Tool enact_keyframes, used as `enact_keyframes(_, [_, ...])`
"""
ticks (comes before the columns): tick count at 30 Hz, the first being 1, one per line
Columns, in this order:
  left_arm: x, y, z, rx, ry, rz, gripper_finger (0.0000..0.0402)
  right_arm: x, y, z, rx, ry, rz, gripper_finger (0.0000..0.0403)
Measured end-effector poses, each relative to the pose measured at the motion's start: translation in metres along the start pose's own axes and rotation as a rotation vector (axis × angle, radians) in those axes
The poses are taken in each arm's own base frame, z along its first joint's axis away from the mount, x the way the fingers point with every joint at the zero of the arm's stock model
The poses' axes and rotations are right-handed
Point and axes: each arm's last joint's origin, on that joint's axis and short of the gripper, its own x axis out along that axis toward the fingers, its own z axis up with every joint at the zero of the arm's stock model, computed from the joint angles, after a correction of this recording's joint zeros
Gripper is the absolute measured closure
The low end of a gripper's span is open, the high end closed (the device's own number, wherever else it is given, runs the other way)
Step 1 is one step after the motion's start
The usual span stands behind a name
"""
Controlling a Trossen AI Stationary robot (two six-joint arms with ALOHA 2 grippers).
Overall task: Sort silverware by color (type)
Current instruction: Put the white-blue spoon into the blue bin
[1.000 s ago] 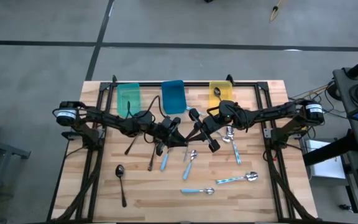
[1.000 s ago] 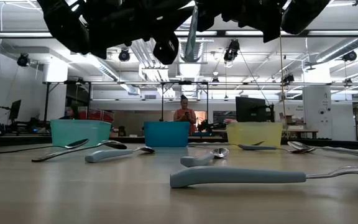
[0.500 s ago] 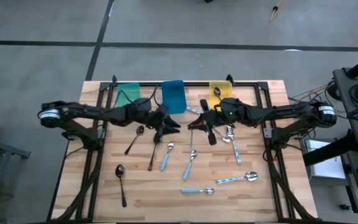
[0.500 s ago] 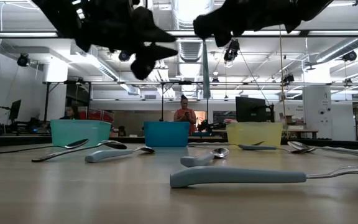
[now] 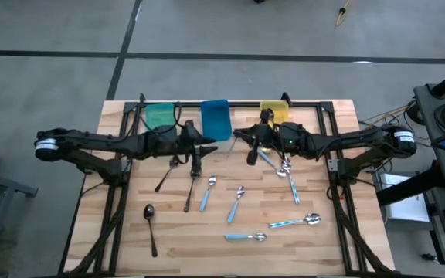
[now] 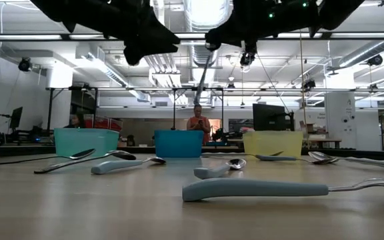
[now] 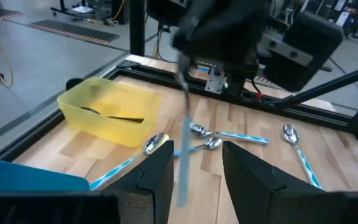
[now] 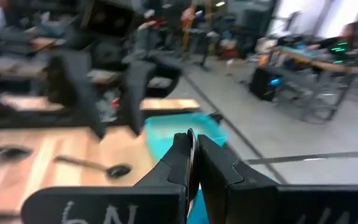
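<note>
Counting three bins on the worktop (image 5: 331,239): one teal bin (image 5: 159,116), one blue bin (image 5: 215,120), one yellow bin (image 5: 275,110). Counting three dark spoons (image 5: 149,228) lying on the wood, plus one dark spoon (image 7: 114,115) in the yellow bin. Counting four light-blue-handled spoons (image 5: 236,202) lying apart mid-worktop, three or four bunched spoons (image 5: 286,168) near the yellow bin, and one raised spoon (image 7: 183,155).
</note>
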Motion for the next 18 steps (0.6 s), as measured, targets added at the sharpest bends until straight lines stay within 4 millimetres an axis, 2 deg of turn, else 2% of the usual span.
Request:
enact_keyframes(7, [0.026, 0.001, -0.01, 0.011, -0.012, 0.054, 0.0278, 0.012, 0.002, -0.01, 0.011, -0.031, -0.051, 0.0391])
enact_keyframes(13, [0.051, 0.003, -0.013, 0.036, 0.013, 0.183, 0.0229, 0.012, 0.002, -0.01, 0.012, -0.037, -0.097, 0.0391])
enact_keyframes(18, [0.063, 0.003, -0.007, 0.057, -0.006, 0.257, 0.0201, 0.011, 0.001, -0.009, 0.031, -0.033, -0.127, 0.0391])
